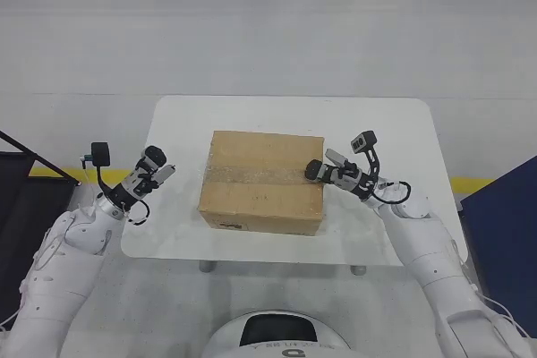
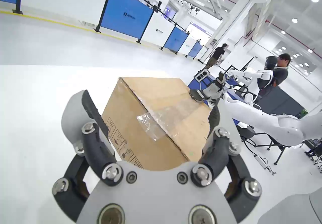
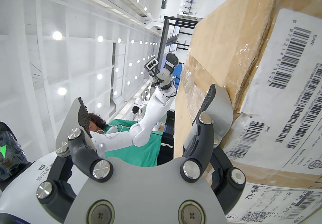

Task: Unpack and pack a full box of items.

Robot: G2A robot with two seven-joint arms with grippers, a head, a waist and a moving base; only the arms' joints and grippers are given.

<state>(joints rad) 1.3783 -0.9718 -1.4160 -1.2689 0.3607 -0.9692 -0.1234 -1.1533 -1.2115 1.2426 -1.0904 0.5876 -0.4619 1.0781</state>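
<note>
Left claw [image 1: 164,166] gapes wide beside the box [image 1: 261,179]; right claw [image 1: 316,169], also wide, at its opposite top edge.

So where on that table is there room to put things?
Widest bare table: behind the box along the far edge, and at the right edge. A smaller patch between box and left gripper. Crowded: the box's right end, where the right gripper sits; the front strip is narrow.

Box [image 1: 261,182] blocks mid surface [image 1: 385,134]; bare strips all round. Free gap btw left end effector [image 1: 164,170] and box; right end effector [image 1: 314,169] at box edge.
</note>
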